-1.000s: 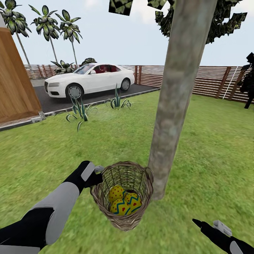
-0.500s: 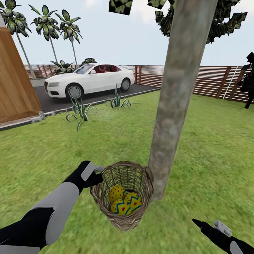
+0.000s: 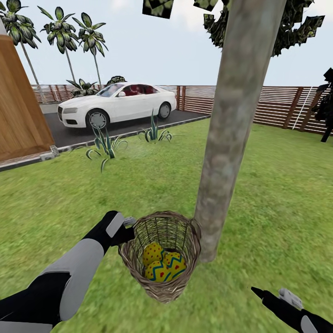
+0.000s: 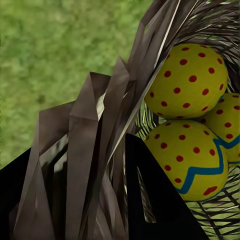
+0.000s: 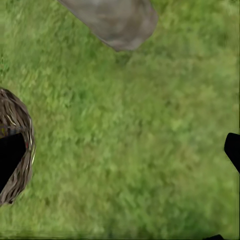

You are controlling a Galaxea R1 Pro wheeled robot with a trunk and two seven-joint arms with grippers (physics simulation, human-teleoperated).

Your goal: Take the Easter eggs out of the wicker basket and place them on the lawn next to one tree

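The wicker basket [image 3: 159,283] hangs tilted beside the base of the tree [image 3: 226,138], its rim against the trunk. Three Easter eggs lie inside it: one at the back [image 3: 152,253], one to the right [image 3: 175,263] and one in front [image 3: 157,273]. My left gripper [image 3: 126,225] is shut on the basket's near-left rim. In the left wrist view the woven wall [image 4: 100,145] runs between the fingers, with the eggs [image 4: 187,82] [image 4: 187,157] just behind it. My right gripper [image 3: 270,293] hovers open over the lawn [image 3: 286,208], low and to the right of the basket, holding nothing.
In the right wrist view the trunk base [image 5: 112,20] and the basket's side [image 5: 17,125] border open grass [image 5: 130,140]. Spiky plants [image 3: 105,145] edge the driveway with a white car [image 3: 118,104]. A wooden wall [image 3: 21,111] stands left and a slatted fence [image 3: 277,108] behind.
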